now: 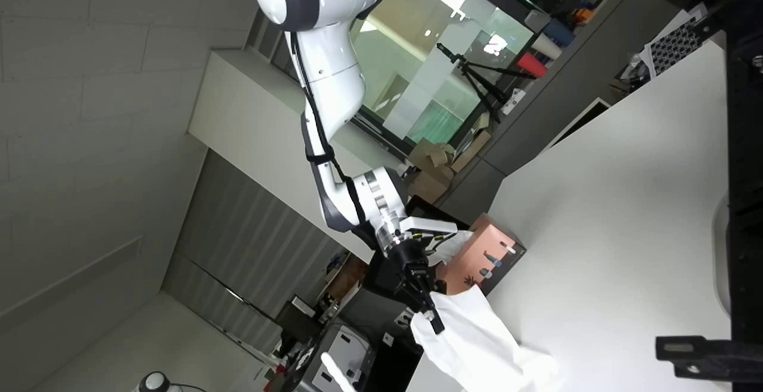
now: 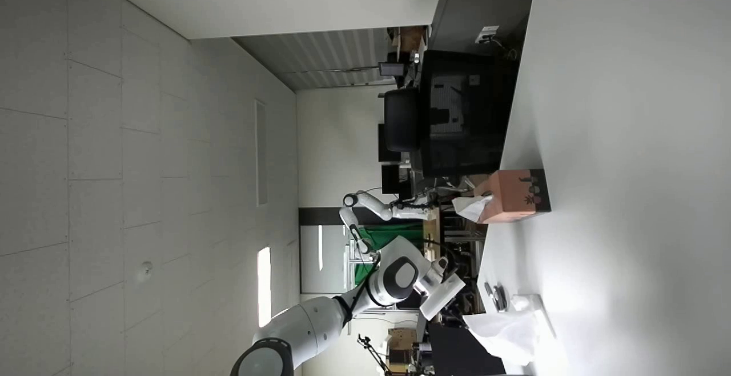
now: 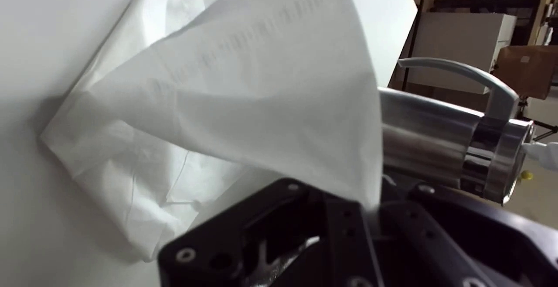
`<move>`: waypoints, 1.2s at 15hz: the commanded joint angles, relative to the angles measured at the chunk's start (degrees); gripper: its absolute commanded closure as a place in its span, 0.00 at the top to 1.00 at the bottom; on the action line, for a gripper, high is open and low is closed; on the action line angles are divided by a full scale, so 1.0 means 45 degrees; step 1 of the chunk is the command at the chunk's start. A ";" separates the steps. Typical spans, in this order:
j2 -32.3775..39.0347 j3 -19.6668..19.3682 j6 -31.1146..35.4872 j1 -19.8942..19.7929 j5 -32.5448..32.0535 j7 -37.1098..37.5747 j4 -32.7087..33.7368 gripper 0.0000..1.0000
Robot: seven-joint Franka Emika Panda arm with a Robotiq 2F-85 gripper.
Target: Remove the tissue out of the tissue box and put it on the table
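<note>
The tissue box point(image 1: 477, 255) is orange-pink with a dark base and stands on the white table point(image 1: 608, 219). It shows in an exterior view point(image 2: 517, 193) with a white tissue point(image 2: 471, 207) sticking out of its opening. My gripper point(image 1: 434, 320) is past the box, above the table. In the wrist view my gripper point(image 3: 370, 208) is shut on the corner of a white tissue point(image 3: 279, 99). This tissue also shows in both exterior views point(image 1: 483, 344) point(image 2: 505, 330). It hangs from the fingertips, and its lower folds spread over the white surface.
A steel jug with a grey handle point(image 3: 427, 134) is close beside the fingers in the wrist view. A large black monitor point(image 2: 468, 113) is behind the table edge. A dark rail point(image 1: 745, 201) runs along the table's side.
</note>
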 commanded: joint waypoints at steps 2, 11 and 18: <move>0.0683 -0.0346 -0.1238 0.0301 -0.0592 0.1263 0.1158 0.00; 0.2243 -0.0479 -0.0584 0.0589 -0.1475 0.1474 0.2536 0.00; 0.3145 -0.0435 0.1112 0.0876 -0.2335 0.1613 0.2871 0.00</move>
